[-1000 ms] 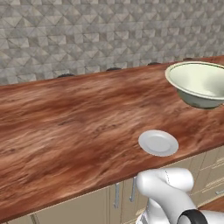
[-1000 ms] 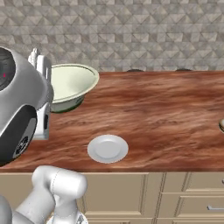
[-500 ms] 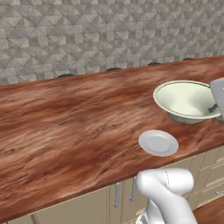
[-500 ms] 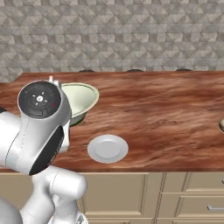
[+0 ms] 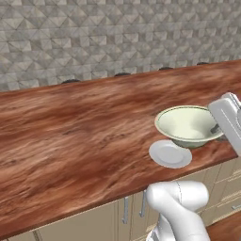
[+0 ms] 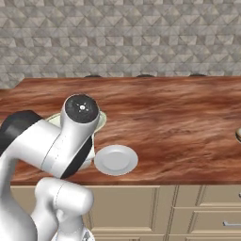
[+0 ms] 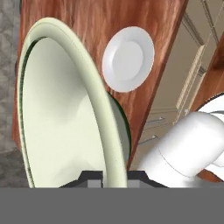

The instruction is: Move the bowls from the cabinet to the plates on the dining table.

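Now pincer clamped on rim of pale green-white bowl, one finger inside, one outside wall, as hand view shows. Bowl upright, just above near edge of reddish-brown counter, whether touching wood cannot tell. Small white plate flat on counter just beside bowl, toward front edge; bowl's edge overlaps plate's rim in left base view. Beige drawer fronts beneath counter. Grey patterned tile wall behind.
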{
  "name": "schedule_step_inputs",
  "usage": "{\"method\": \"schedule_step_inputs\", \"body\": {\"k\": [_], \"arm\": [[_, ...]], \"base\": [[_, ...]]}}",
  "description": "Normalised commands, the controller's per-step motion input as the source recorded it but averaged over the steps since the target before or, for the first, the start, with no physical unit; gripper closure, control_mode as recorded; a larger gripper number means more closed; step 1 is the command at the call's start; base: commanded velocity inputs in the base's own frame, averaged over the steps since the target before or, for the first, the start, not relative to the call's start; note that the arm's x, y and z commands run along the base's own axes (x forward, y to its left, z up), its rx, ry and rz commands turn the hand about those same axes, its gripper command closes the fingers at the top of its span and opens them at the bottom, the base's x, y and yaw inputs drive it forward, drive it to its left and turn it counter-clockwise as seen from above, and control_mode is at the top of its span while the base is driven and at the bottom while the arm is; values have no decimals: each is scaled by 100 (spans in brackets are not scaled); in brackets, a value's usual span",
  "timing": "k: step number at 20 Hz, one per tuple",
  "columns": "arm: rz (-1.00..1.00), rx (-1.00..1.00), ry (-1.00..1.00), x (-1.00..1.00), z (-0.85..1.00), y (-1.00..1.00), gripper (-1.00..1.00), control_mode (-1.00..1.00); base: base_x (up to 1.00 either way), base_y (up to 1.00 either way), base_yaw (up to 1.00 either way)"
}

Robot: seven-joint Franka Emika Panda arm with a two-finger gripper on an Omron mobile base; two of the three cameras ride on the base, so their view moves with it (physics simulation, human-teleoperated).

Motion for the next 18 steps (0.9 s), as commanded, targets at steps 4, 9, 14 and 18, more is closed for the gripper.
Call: {"method": "schedule_step_inputs", "body": {"k": [4,9,14,18], "arm": [[16,-2,8,34,-45,-11,100,-100],[14,0,2,37,-42,-16,100,-100],[12,0,0,42,-41,-18,100,-100],[11,-1,4,44,-43,-17,100,-100]], "base": [[0,0,0],[0,0,0],[0,0,0],[0,0,0]]}}
